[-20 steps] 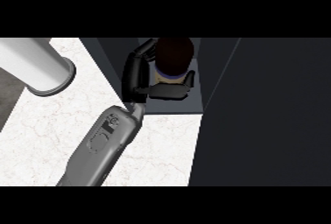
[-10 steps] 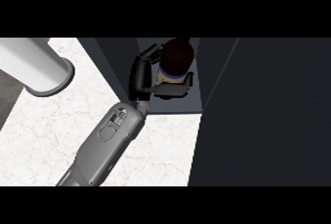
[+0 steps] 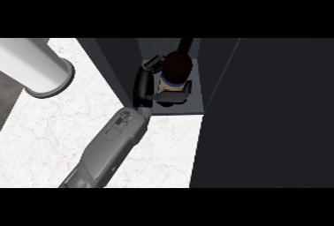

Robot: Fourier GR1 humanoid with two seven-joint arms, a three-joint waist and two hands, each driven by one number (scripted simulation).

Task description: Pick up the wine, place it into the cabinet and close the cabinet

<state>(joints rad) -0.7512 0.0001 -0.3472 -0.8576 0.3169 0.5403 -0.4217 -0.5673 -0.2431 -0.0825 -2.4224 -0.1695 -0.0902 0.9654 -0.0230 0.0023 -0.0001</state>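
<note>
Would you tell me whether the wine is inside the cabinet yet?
Inside: the wine shows between the cabinet's two walls, over its floor, with the left hand curled round it.

White veined marble counter (image 3: pixel 58 132), evenly lit; pale cylinder (image 3: pixel 32 66) at its far-left corner, grey floor (image 3: pixel 6 106) past its left edge, dark cabinet (image 3: pixel 274 114) along its right.

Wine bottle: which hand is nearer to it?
Left. The left hand is curled round the wine bottle inside the cabinet; the right hand is not in view.
</note>
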